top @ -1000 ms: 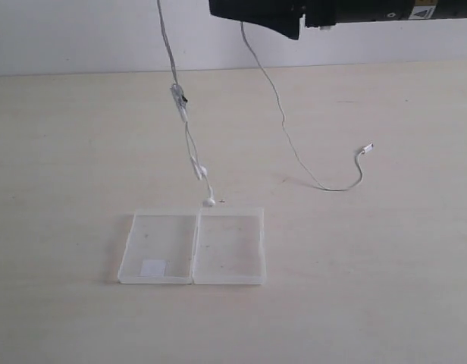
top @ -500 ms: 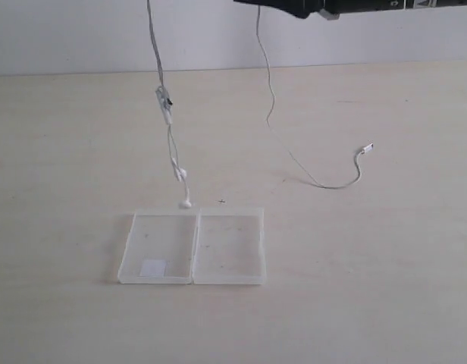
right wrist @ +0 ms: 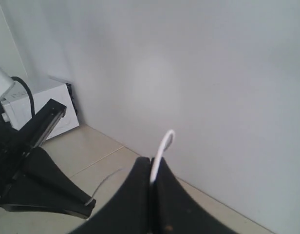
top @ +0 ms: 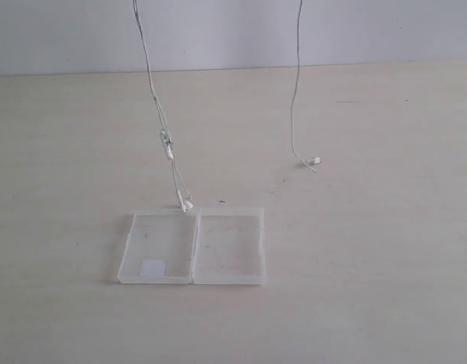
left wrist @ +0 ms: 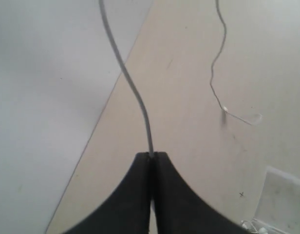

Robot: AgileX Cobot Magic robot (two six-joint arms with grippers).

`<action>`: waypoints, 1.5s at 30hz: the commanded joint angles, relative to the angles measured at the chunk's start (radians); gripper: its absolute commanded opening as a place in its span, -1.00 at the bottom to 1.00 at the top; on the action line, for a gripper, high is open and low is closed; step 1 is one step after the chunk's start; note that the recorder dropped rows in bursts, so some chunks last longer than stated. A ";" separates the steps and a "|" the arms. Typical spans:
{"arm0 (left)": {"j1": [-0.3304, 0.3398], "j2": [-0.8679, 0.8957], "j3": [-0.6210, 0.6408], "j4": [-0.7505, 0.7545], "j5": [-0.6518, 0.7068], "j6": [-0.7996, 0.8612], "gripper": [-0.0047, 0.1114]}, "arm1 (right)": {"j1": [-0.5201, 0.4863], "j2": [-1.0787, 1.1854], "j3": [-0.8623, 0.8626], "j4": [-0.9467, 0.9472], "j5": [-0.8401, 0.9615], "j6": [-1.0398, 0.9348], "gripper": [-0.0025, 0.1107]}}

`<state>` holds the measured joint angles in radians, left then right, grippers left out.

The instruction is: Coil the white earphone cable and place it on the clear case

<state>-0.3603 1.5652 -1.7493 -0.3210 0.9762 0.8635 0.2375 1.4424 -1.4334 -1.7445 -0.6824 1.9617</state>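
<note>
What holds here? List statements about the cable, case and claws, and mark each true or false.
1. The case lies open and flat. True.
2. The cable lies coiled on the case. False: it hangs from above in two strands.
3. The left claw is shut on the cable. True.
4. The right claw is open and empty. False: it is shut on the cable.
5. The white patch is in the case's right half in the exterior view. False: it is in the left half.
</note>
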 commanded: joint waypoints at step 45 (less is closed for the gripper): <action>0.002 -0.084 0.016 -0.254 -0.067 0.142 -0.92 | -0.001 -0.004 -0.008 0.000 0.114 -0.111 -0.96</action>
<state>-0.3603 1.4838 -1.7381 -0.5880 0.9048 1.0138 0.2375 1.4743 -1.4351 -1.7508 -0.6217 1.8102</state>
